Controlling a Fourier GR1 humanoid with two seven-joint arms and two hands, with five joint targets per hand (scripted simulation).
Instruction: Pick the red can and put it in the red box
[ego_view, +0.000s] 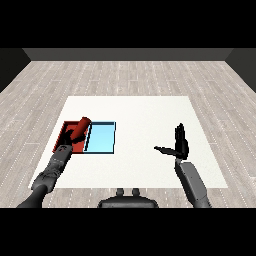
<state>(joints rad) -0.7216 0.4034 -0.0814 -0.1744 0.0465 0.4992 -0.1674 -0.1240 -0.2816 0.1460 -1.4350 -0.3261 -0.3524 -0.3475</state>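
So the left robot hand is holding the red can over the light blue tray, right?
Not quite. In the head view the left robot hand holds the red can over the red tray, not the light blue tray beside it.

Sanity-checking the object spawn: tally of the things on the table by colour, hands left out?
Red: 2, the red can and the red tray
Light blue: 1, the light blue tray
Total: 3

The can is tilted over the red tray, with the left hand curled round it.
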